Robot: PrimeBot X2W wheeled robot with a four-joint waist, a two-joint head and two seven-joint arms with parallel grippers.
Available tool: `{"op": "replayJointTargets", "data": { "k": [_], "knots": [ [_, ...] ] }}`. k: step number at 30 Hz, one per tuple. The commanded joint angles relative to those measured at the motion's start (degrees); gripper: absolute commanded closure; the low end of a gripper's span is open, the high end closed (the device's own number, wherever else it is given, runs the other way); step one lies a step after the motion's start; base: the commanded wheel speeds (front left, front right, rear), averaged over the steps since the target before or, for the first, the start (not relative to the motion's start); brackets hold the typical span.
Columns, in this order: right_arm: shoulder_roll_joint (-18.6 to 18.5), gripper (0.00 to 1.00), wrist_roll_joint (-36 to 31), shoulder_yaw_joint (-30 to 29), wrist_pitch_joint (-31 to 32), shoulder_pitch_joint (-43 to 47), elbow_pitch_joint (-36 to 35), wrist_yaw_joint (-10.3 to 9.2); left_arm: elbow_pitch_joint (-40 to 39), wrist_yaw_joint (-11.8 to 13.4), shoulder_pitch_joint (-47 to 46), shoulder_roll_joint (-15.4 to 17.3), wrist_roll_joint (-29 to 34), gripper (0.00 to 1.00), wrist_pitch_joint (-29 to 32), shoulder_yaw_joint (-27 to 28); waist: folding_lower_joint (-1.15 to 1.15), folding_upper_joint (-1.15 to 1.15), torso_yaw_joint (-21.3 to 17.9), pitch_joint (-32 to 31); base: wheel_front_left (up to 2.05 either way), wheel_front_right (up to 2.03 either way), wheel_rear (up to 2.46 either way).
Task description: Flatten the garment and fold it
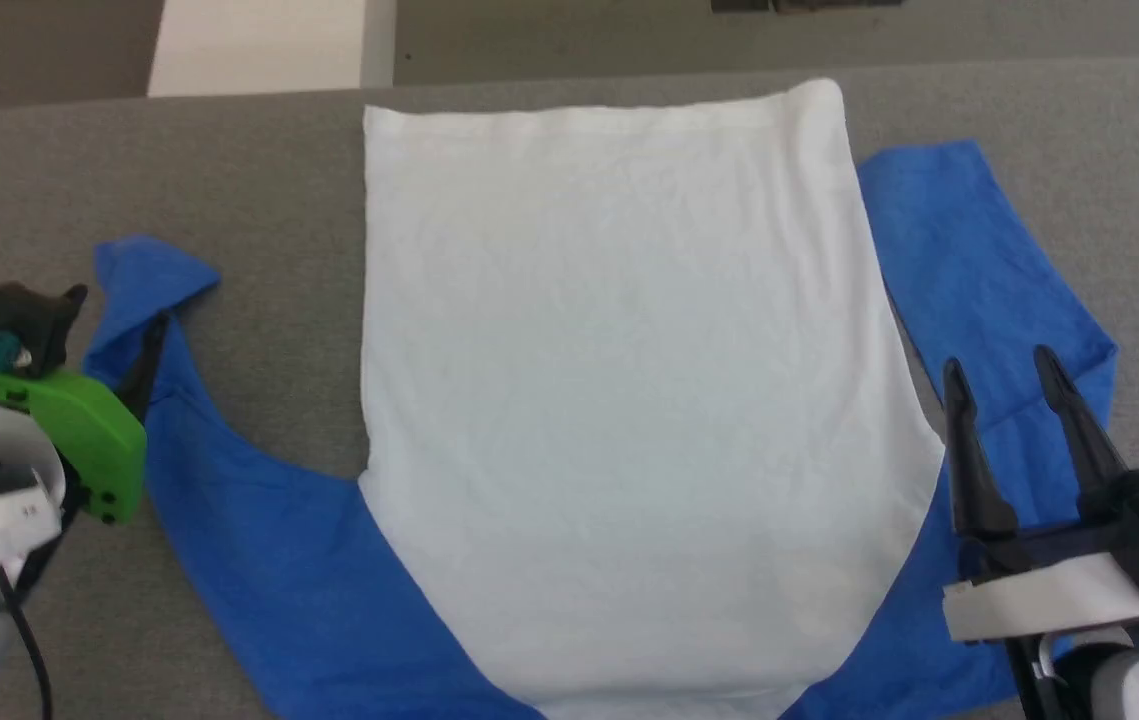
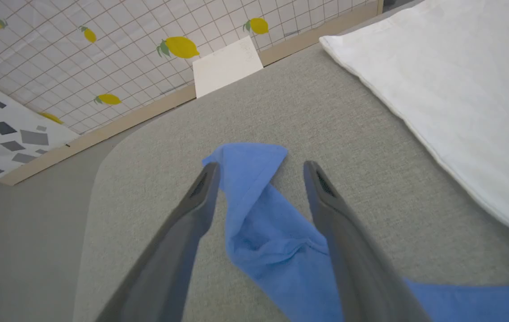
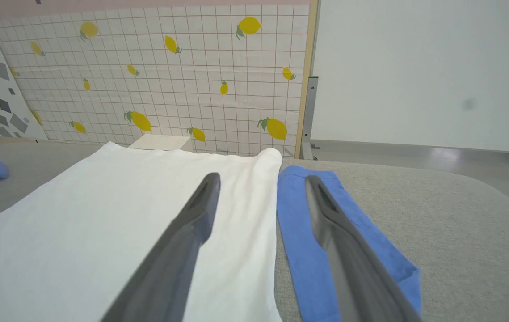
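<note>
While the garment (image 1: 619,400) is lying spread flat on the grey table (image 1: 259,200), its long axis running near to far with the hem at the far end, I'm reading both tools as spread wide and gripping nothing. The left gripper (image 2: 261,166) is hovering well above the folded-over tip of the left sleeve (image 1: 229,480), which is lying on the table below its fingers (that arm is plainly the nearer one for it). The right gripper (image 1: 997,365) is hovering where the right sleeve (image 1: 969,260) is meeting the white body. I'm judging the next move as spreading each sleeve outward from the body
</note>
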Motion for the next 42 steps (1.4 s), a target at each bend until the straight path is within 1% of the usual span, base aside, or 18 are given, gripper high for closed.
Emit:
{"op": "replayJointTargets", "data": {
  "k": [1,3,6,8,11,13,16,17,18,19,22,26,28,29,33,37,39,42],
  "knots": [
    [0.0,0.00,-0.1,0.7,-0.5,-1.7,-0.4,-0.09,1.5,-1.1,-2.4,0.6,0.2,0.00,1.4,-0.6,0.00,0.00,-2.8,4.3,0.00,0.00,0.00],
    [0.0,0.00,0.1,1.7,-0.6,-3.0,-0.6,-0.09,3.4,-2.3,-4.8,1.4,-0.2,0.00,4.4,-1.3,0.00,0.00,-3.8,6.0,0.00,0.00,0.00],
    [0.0,0.00,0.5,3.0,-1.0,-4.8,-0.6,-0.09,5.5,-3.9,-7.8,3.6,-0.6,0.00,10.2,-3.4,0.00,0.00,-5.4,7.9,0.00,0.00,0.00],
    [0.0,0.00,0.9,3.5,-1.3,-5.5,-0.4,-0.09,5.6,-4.5,-9.0,5.0,-1.4,0.00,12.7,-4.7,0.00,0.00,-6.3,8.9,0.00,0.00,0.00],
    [0.0,0.00,1.9,4.1,-1.8,-6.2,0.4,-0.09,5.3,-4.9,-10.3,7.3,-2.3,0.00,16.4,-6.4,0.00,0.00,-7.3,10.3,0.00,0.00,0.00],
    [0.0,0.00,2.4,4.2,-2.2,-6.5,0.9,-0.09,5.2,-4.9,-11.1,8.3,-2.2,0.00,17.6,-6.6,0.00,0.00,-7.7,10.8,0.00,0.00,0.00],
    [0.0,0.00,3.0,4.5,-2.7,-7.0,1.8,-0.09,5.7,-4.0,-12.2,9.3,-1.5,0.00,19.1,-6.3,0.00,0.00,-8.2,11.5,0.00,0.00,0.00],
    [0.0,0.00,3.2,4.7,-2.9,-7.2,2.2,-0.09,6.0,-3.3,-12.3,9.3,-1.4,0.38,19.3,-6.1,0.00,0.00,-8.3,11.6,0.00,0.00,0.00],
    [0.0,0.00,3.3,4.8,-3.1,-7.4,2.5,-0.09,6.1,-2.7,-12.4,9.4,-1.4,0.71,19.5,-5.9,0.00,0.00,-8.3,11.6,0.00,0.00,0.00],
    [0.0,0.00,3.4,4.9,-3.2,-7.5,2.9,-0.09,6.3,-2.1,-12.3,9.5,-1.5,1.00,19.9,-5.7,0.00,0.00,-8.4,11.5,0.00,0.00,0.00],
    [0.0,0.00,3.5,5.0,-3.4,-7.7,3.9,-0.09,6.2,-1.0,-12.0,9.4,-2.1,1.00,20.1,-5.1,0.00,0.00,-8.2,10.7,0.00,0.00,0.00],
    [0.0,0.00,3.6,4.8,-3.2,-7.4,4.9,-0.09,5.0,1.2,-11.3,8.4,-3.0,1.00,16.5,-3.4,0.00,0.00,-7.5,8.5,0.00,0.00,0.00],
    [0.0,0.00,3.5,4.4,-3.0,-7.0,5.1,-0.09,4.3,2.7,-10.4,7.7,-4.0,1.00,14.7,-2.1,0.00,0.00,-6.9,6.8,0.00,0.00,0.00],
    [0.0,0.00,3.3,4.0,-2.7,-6.5,5.4,-0.09,3.3,4.3,-9.1,7.6,-4.9,1.00,13.0,-0.6,0.00,0.00,-6.4,4.9,0.00,0.00,0.00],
    [0.0,0.00,3.2,2.8,-2.3,-4.7,5.5,-0.09,-0.9,7.8,-5.1,7.7,-7.5,1.00,10.0,3.1,0.00,0.00,-5.1,0.9,0.00,0.00,0.00],
    [0.0,0.00,3.3,1.5,-1.6,-2.2,5.1,-0.09,-8.1,11.8,0.7,8.5,-9.8,1.00,8.9,6.7,0.00,0.00,-3.6,-2.9,0.00,0.00,0.00],
    [0.0,0.00,3.4,0.9,-1.1,-0.9,4.7,-0.09,-13.0,14.0,4.0,9.2,-10.4,1.00,8.9,8.2,0.00,0.00,-2.9,-4.4,0.00,0.00,0.00],
    [0.0,0.00,3.6,0.2,-0.5,0.6,3.9,-0.09,-21.4,17.0,8.6,8.9,-11.7,1.00,8.6,10.2,0.00,0.00,-1.9,-5.9,0.00,0.00,0.00]
  ]
}}
